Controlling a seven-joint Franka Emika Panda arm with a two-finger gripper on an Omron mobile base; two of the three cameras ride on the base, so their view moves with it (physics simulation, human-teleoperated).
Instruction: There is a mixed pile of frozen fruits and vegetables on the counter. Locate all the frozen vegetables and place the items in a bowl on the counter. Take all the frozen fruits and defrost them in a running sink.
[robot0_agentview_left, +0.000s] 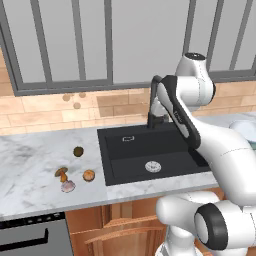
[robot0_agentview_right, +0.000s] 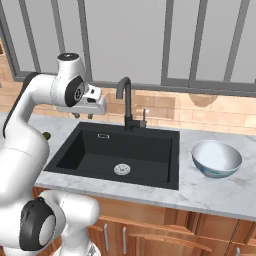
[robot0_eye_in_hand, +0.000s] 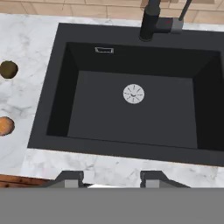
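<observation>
Four small items lie on the marble counter (robot0_agentview_left: 30, 165) left of the sink (robot0_agentview_left: 150, 150): a dark olive ball (robot0_agentview_left: 78, 151), a brown mushroom (robot0_agentview_left: 62, 173), an orange ball (robot0_agentview_left: 89, 175) and a pale pinkish bulb (robot0_agentview_left: 68, 186). My gripper (robot0_agentview_right: 82, 116) hangs open and empty above the sink's left part, looking straight down into the black basin (robot0_eye_in_hand: 131, 109) with its silver drain (robot0_eye_in_hand: 133, 94). In the hand view the olive ball (robot0_eye_in_hand: 8, 69) and orange ball (robot0_eye_in_hand: 5, 126) sit at the left edge. The white-blue bowl (robot0_agentview_right: 216, 158) stands on the counter right of the sink.
A black gooseneck faucet (robot0_agentview_right: 126, 100) rises behind the basin, with no water visible at its spout. A brick backsplash and windows close off the back. Wooden cabinets run under the counter, and a dark appliance front (robot0_agentview_left: 30, 240) sits at lower left.
</observation>
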